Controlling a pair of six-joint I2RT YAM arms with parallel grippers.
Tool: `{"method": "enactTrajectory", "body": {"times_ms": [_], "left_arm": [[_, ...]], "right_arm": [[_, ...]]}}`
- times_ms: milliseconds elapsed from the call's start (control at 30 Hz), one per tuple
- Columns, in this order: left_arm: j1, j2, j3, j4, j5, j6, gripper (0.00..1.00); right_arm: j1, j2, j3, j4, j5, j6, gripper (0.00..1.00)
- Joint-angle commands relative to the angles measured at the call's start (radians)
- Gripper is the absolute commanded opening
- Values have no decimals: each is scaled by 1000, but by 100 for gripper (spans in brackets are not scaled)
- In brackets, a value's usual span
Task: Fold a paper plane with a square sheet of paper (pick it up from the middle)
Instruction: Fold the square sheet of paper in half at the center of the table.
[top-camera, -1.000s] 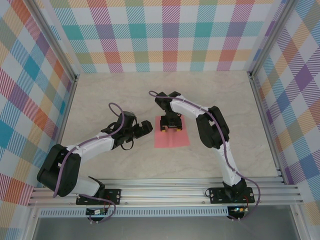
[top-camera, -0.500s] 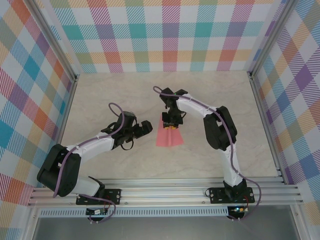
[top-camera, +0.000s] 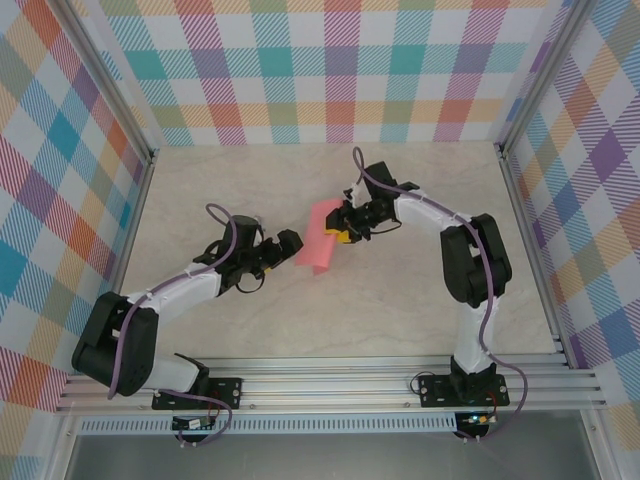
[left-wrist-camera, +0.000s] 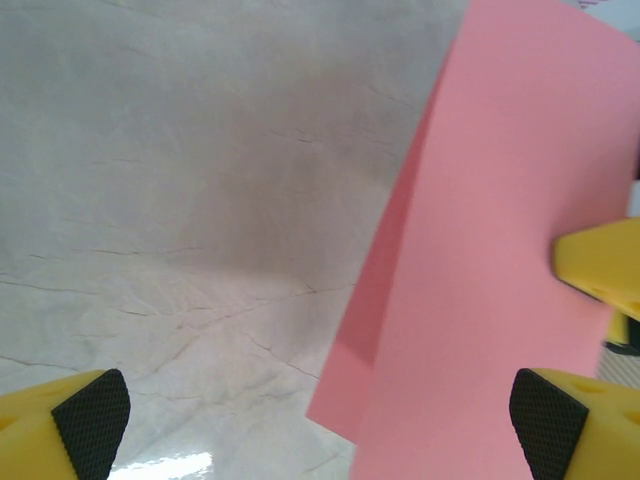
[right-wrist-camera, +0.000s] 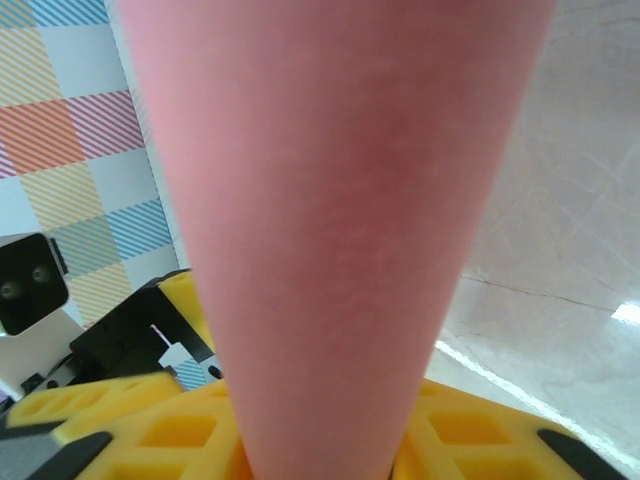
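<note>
The square sheet of paper (top-camera: 318, 243) is salmon pink and hangs bent double above the table, off its surface. My right gripper (top-camera: 346, 224) is shut on the sheet's middle from the right. In the right wrist view the paper (right-wrist-camera: 330, 200) rises out from between the yellow fingers (right-wrist-camera: 470, 445). My left gripper (top-camera: 291, 243) stands open just left of the sheet, at about its height. In the left wrist view the folded paper (left-wrist-camera: 500, 250) hangs ahead and to the right, its lower corner between my black-padded fingertips (left-wrist-camera: 92, 432), untouched by them. The right gripper's yellow finger (left-wrist-camera: 603, 268) presses the paper's right side.
Bare marble-pattern tabletop (top-camera: 250, 190) lies all round, enclosed by plaid walls (top-camera: 330, 70) and aluminium rails (top-camera: 525, 230). The arm bases (top-camera: 330, 390) sit on the near rail.
The right gripper closed on the flat sheet's middle and lifted it off the table, so it now hangs doubled. The left gripper barely moved, still open.
</note>
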Motion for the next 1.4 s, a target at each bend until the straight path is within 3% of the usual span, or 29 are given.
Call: {"method": "enactTrajectory", "body": {"times_ms": [0,100,367,633,1167,1367], "left_arm": [[1,47,36,30,69,-10,98],[-11,91,54,39,92,-8,97],[-48,200,157,-12,109,36,96],[-65,332,277,-26,193,66,88],[-98,449,370,83,332,38,46],[-98,487,368,165,401,-8,24]], "right_arm": [[-7,55,-26,24,-47,-25,37],[-21,78,-42,23,-47,-37,40],[-66,29,-77,-48,34,-111,62],[-119,-8,-145,-32,36,-110,64],[-132,-47,-201,-19,22,-121,64],[-142,-70,-230,5,31,-105,65]]}}
